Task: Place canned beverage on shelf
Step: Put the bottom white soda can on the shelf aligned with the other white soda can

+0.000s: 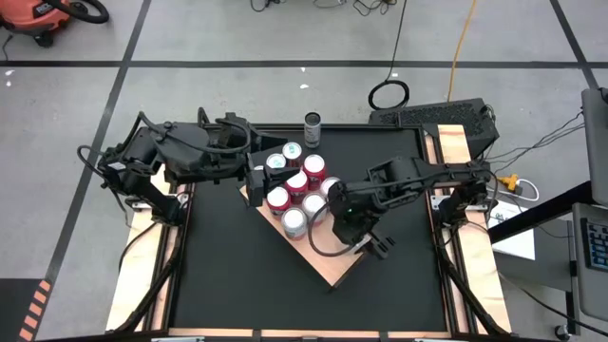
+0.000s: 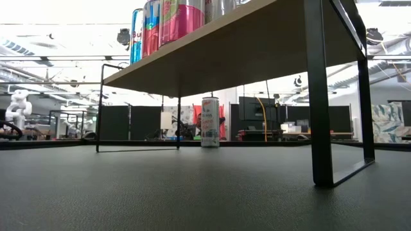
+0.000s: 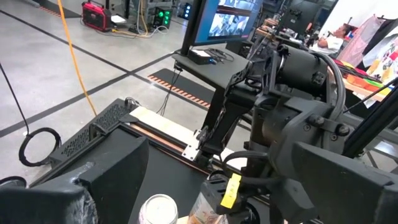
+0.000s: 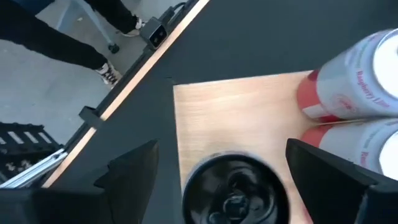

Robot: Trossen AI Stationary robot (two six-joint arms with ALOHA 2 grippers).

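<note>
Over the shelf, the right arm reaches in bent, its right claw spread wide around a can standing on the wood, apparently without gripping it. Beside it stand more cans. The left claw, fingers apart, hangs by the shelf's corner. One lone can stands on the counter.

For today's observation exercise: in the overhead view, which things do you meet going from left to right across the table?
Left hand → cluster of cans on the shelf → right hand. The lone can at the table's far edge overlaps the cluster's span, so it is left out.
</note>
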